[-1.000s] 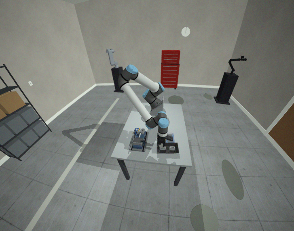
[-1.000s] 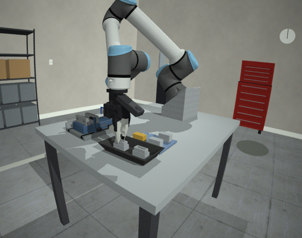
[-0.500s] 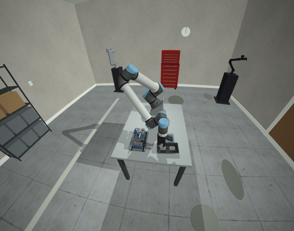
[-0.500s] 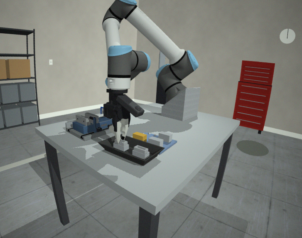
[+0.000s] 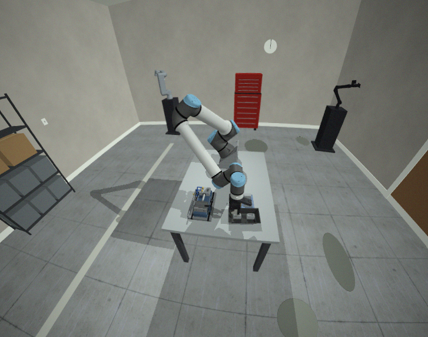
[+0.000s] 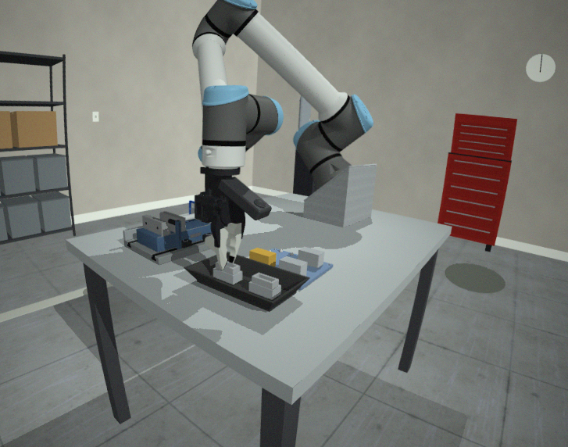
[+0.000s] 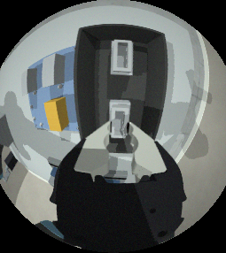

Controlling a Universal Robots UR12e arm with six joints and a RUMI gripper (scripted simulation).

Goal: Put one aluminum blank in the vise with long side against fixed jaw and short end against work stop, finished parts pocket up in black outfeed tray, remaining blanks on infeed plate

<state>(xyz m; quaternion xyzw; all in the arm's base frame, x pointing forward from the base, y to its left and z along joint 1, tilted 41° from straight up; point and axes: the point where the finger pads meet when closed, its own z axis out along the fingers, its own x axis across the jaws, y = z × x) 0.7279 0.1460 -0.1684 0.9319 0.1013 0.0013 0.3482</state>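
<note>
My gripper (image 5: 236, 213) (image 6: 228, 265) (image 7: 119, 122) points down, shut on a finished part (image 6: 227, 275) (image 7: 120, 103) at the left end of the black outfeed tray (image 6: 236, 291) (image 7: 157, 66) in the exterior view. The part is pocket up and looks level, at or very near the tray floor; contact is hard to tell. A second finished part (image 6: 264, 288) (image 7: 121, 72) lies pocket up in the tray's other end. Two gray blanks (image 6: 292, 266) (image 6: 311, 258) and a yellow brass blank (image 6: 262, 256) (image 7: 57, 114) are on the blue infeed plate (image 6: 325, 268) (image 7: 68, 87). The vise (image 5: 200, 212) (image 6: 149, 239) shows no blank; its bars are hidden.
The tray's raised walls surround both parts, and the infeed plate is beside it. Short pins (image 7: 60, 87) stand on the plate around the blanks. The vise, with blue hoses (image 6: 191, 206), stands on the other side of the gripper. The gray arm mount (image 6: 359, 197) is at the back.
</note>
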